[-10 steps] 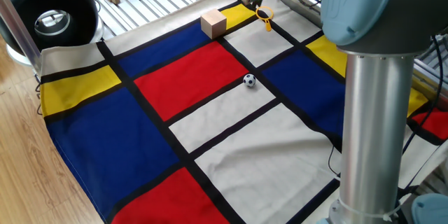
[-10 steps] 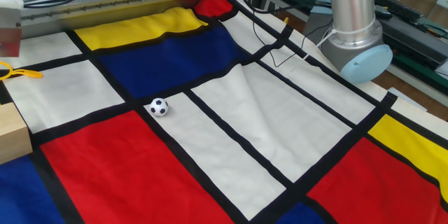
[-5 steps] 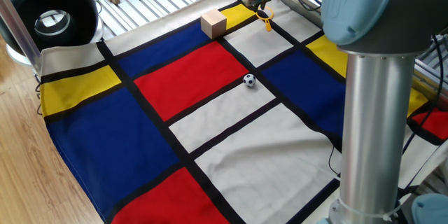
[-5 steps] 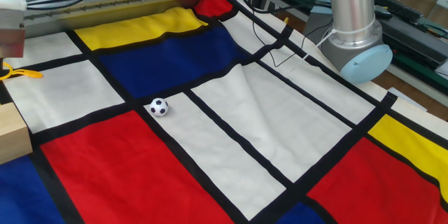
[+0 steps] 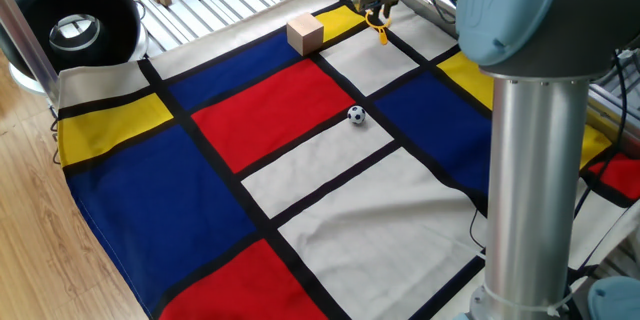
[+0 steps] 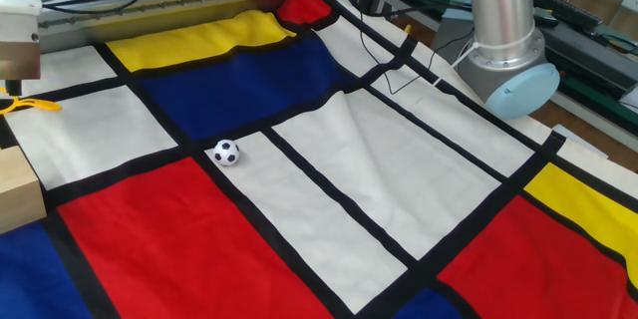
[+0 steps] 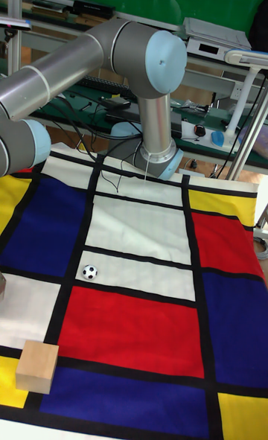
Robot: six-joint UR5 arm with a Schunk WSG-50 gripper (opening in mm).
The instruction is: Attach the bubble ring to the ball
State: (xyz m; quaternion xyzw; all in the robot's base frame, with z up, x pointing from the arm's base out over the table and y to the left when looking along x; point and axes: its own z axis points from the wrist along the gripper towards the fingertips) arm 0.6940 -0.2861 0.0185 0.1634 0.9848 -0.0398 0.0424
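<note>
1. We are seeing the bubble ring (image 5: 379, 27) lying flat on a white panel near the cloth's (image 5: 300, 200) far edge, its handle showing yellow in the other fixed view.
2. The ball (image 5: 356, 114) is sitting well apart from it, on a white panel beside a black stripe.
3. The gripper (image 5: 377, 2) is hanging just above the ring; we cannot tell how its fingers are standing.
4. A wooden cube (image 5: 304, 33) is resting near the ring.
</note>
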